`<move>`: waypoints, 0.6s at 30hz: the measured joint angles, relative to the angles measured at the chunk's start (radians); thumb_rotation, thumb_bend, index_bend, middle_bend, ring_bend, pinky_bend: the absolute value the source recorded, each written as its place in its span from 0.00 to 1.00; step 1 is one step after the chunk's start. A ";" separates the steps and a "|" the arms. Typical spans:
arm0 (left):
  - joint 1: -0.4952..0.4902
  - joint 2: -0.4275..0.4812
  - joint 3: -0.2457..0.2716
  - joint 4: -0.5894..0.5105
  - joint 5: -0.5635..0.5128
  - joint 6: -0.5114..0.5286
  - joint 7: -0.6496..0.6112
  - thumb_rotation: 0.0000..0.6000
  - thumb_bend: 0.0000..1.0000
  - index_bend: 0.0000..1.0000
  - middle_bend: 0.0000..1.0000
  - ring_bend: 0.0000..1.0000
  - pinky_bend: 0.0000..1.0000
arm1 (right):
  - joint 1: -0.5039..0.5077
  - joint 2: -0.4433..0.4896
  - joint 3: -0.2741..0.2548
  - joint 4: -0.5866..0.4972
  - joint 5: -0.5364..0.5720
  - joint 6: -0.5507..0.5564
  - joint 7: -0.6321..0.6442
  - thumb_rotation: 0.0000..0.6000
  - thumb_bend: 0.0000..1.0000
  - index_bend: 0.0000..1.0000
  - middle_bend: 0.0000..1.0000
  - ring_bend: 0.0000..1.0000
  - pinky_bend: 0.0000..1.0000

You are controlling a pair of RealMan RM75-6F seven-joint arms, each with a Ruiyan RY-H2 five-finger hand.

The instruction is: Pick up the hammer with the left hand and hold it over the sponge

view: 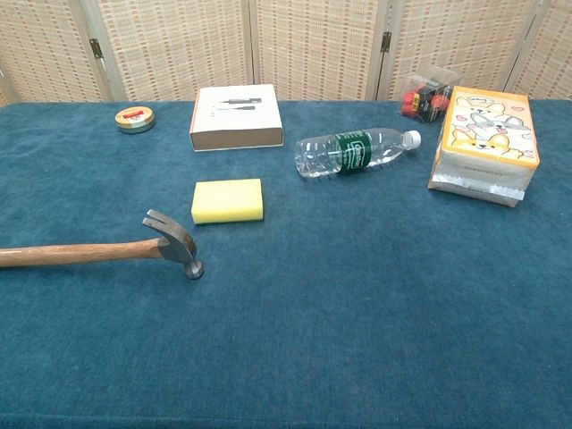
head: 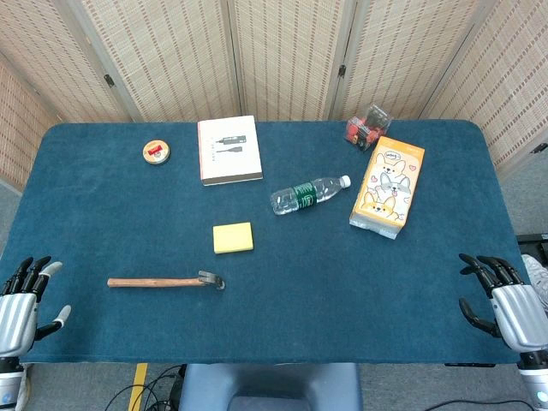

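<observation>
Head view first: the hammer [head: 165,282] lay flat on the blue counter [head: 342,282], wooden handle pointing to the robot's left, metal head to the right. The yellow sponge [head: 233,237] sat just behind the hammer head, apart from it. The left robot hand [head: 21,304] hung off the near left corner with its fingers spread and nothing in them, well apart from the hammer. The right robot hand [head: 501,304] was at the near right corner, same deal, fingers apart and empty. Further back there was a white box [head: 229,150], a small round tin [head: 156,151], a plastic bottle [head: 308,194] on its side, a cartoon carton [head: 388,187] and a clear little case [head: 368,126] behind it.

Chest view: no robot hand showed here. The hammer [view: 107,250] rested with its claw up, the sponge [view: 228,201] just beyond the head, not touching
</observation>
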 measured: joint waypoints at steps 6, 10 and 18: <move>-0.006 -0.009 0.000 0.000 0.000 -0.010 0.005 1.00 0.30 0.21 0.15 0.08 0.23 | -0.008 0.000 -0.001 0.000 0.014 -0.004 -0.002 1.00 0.30 0.16 0.34 0.18 0.18; -0.015 -0.012 0.000 -0.001 0.011 -0.015 0.012 1.00 0.30 0.21 0.15 0.08 0.23 | -0.008 0.003 0.000 -0.002 0.007 -0.001 -0.002 1.00 0.30 0.16 0.34 0.18 0.18; -0.052 -0.021 -0.017 0.006 0.007 -0.061 0.015 1.00 0.30 0.19 0.15 0.08 0.23 | -0.005 0.007 0.006 -0.003 0.003 0.000 -0.004 1.00 0.30 0.16 0.34 0.18 0.18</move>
